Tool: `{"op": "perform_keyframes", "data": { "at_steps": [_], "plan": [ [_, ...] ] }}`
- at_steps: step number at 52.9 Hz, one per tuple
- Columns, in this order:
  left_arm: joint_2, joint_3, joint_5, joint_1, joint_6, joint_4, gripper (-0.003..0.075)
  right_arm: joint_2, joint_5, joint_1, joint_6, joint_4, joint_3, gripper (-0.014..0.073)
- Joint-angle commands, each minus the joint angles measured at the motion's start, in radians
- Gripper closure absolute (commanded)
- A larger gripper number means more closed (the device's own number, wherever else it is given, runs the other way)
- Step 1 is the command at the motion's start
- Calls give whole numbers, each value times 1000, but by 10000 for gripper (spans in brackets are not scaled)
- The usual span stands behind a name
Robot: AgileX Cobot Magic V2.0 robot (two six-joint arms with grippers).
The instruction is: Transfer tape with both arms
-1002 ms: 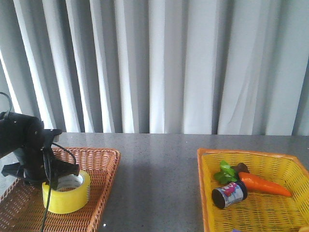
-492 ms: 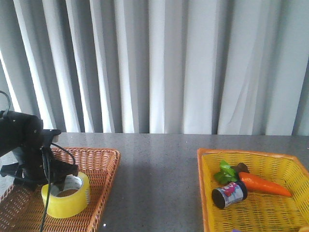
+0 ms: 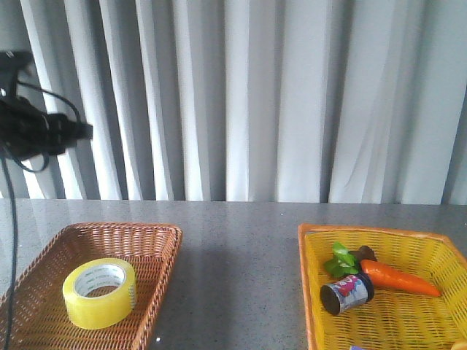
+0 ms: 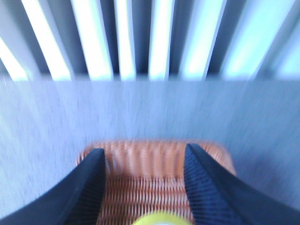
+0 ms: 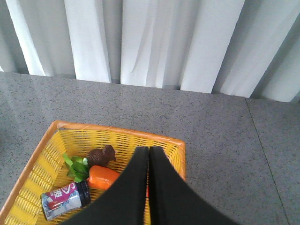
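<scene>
The tape [image 3: 100, 292], a yellow roll with a white printed core, lies free in the brown wicker basket [image 3: 157, 240] at the front left. My left arm [image 3: 36, 131] is high above it at the upper left of the front view. The left wrist view is blurred. It shows my left gripper [image 4: 144, 151] open and empty over the basket [image 4: 154, 161], with a sliver of the tape [image 4: 161, 219] at the frame's edge. My right gripper [image 5: 149, 150] is shut on nothing, hovering over the yellow basket [image 5: 117, 133]. The right arm is out of the front view.
The yellow basket [image 3: 365, 230] at the front right holds a toy carrot [image 3: 398, 278] with green leaves, a small printed can [image 3: 346, 293] lying on its side and a small brown object [image 5: 101, 154]. Grey tabletop separates the two baskets. White curtains hang behind.
My left arm has risen from the tape to high at the upper left. The tape has shifted slightly and stays in the brown basket, with no gripper on it.
</scene>
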Motion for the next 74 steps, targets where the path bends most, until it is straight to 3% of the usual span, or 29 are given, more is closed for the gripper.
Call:
{"op": "perform_keyframes", "data": {
  "at_steps": [1,17,29,47,61,74],
  "plan": [
    [-125,-31,-109,-4,-19,0,398,-28,-68,-6,-2,-9,-22,602],
    [-313,-31,-115,-4,37,29,531,-28,-68,-6,-2,-9,-22,602],
    [-336,-31,-90,-4,39,28,725,-28,-68,-6,-2,-9,-22,602],
    [-336,-31,-106,-4,31,28,727,-28,-68,-6,-2,-9,-22,602],
    [-336,-31,-9,-4,30,27,727,-28,-68,-6,-2,-9,-22,602],
    [-336,-31,-4,-4,30,27,727,-28,-68,-6,-2,-9,-22,602]
  ]
}}
